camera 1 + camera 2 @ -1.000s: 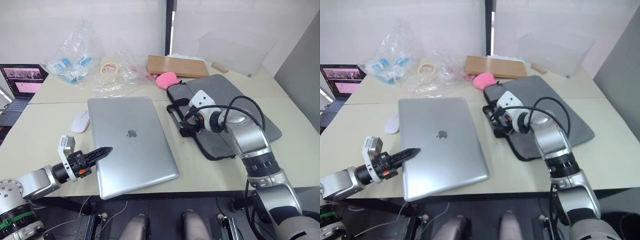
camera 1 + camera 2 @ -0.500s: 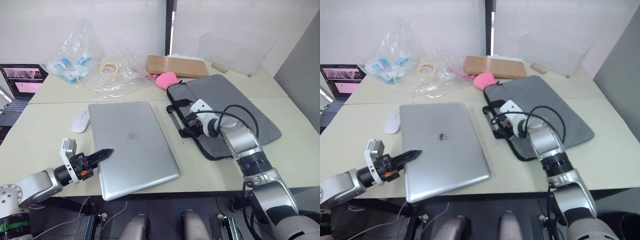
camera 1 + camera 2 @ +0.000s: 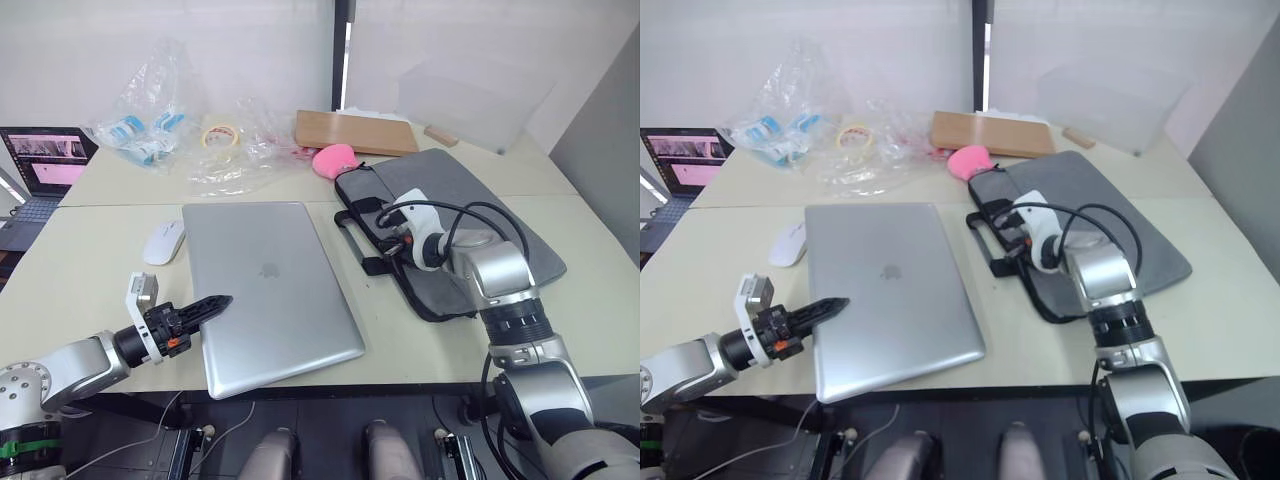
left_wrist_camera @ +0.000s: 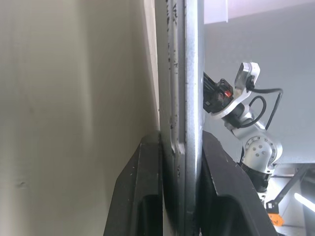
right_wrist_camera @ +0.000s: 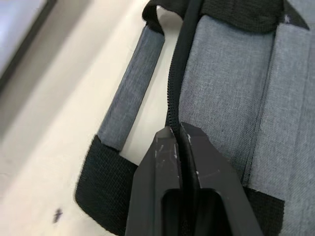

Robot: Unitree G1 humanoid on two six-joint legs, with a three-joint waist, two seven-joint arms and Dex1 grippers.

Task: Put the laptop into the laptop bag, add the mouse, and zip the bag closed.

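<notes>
The silver-grey laptop [image 3: 265, 285] is held closed above the table, its near corner past the front edge. My left gripper [image 3: 215, 303] is shut on the laptop's near left edge; in the left wrist view its fingers [image 4: 147, 162] clamp the thin metal edge [image 4: 179, 73] from both sides. The grey laptop bag [image 3: 470, 200] lies flat to the right, its black handles toward the laptop. My right gripper [image 3: 388, 240] is at the bag's left edge, and its fingertips [image 5: 165, 142] pinch the black zip edging [image 5: 179, 73]. The white mouse [image 3: 163, 241] rests left of the laptop.
A small dark laptop with a lit screen [image 3: 45, 160] stands at far left. Plastic bags [image 3: 150, 120], a tape roll [image 3: 218, 135], a pink soft object [image 3: 335, 158], a brown flat box [image 3: 352, 130] and a clear tub [image 3: 470, 95] line the back of the table.
My right gripper has closed from wide open onto the bag's zip edge. The left gripper keeps its hold on the laptop, which has barely moved.
</notes>
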